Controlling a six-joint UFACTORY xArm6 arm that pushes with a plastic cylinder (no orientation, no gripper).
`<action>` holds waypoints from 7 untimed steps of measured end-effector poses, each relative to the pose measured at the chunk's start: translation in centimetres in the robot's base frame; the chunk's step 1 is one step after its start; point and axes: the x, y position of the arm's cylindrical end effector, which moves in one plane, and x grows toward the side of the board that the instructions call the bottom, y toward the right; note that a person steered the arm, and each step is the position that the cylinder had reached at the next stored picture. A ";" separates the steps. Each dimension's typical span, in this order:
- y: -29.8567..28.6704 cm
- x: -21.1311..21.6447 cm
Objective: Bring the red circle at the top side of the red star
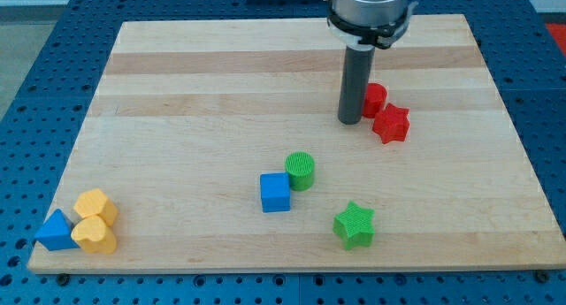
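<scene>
The red circle (375,98) lies at the view's upper right of the board, partly hidden behind my rod. The red star (391,124) lies just below and to the right of it, touching it. My tip (350,121) rests on the board right at the left side of the red circle, level with the star's left point.
A green circle (301,171) and a blue cube (275,192) touch near the board's middle bottom. A green star (355,224) lies to their lower right. Two yellow blocks (95,221) and a blue triangle (55,230) sit at the bottom left corner.
</scene>
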 end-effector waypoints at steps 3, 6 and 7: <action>-1.8 -3.8; 2.2 -3.8; 2.6 -3.8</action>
